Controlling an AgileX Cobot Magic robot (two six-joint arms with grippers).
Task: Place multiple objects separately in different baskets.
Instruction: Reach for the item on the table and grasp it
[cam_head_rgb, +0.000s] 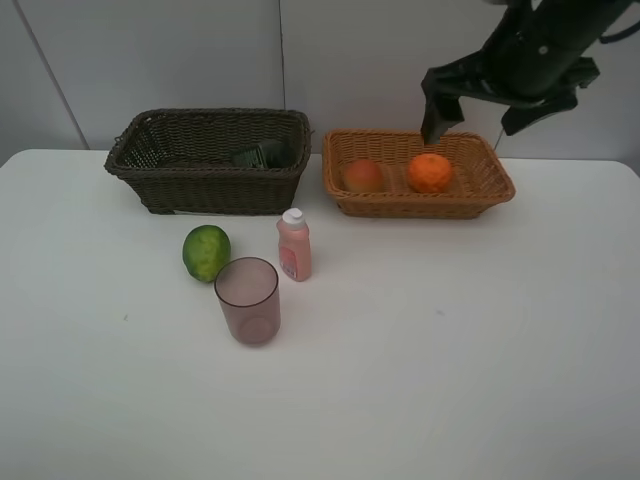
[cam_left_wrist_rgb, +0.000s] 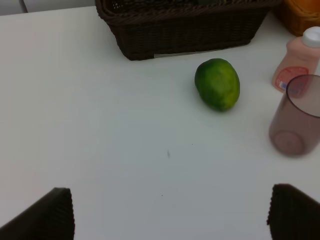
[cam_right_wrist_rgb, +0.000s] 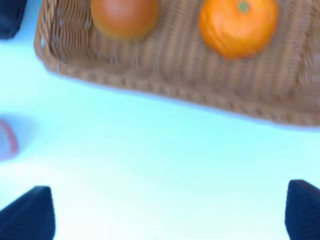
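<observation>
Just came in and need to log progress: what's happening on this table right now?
A two-armed robot is sorting items into two baskets. Its right pincer hangs open and empty near the tan basket, which holds an orange and a peach-like fruit. A dark green bottle sits in the dark basket. The green fruit, pink bottle and mauve cup are on the table, untouched. The left pincer is open above the table, holding nothing.

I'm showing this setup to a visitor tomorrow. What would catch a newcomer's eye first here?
The bright orange stands out, beside a peach in the tan basket at back right, with the right gripper open above it. Next comes the trio on the white table before the dark basket: a green fruit, a pink bottle and a mauve cup.
</observation>
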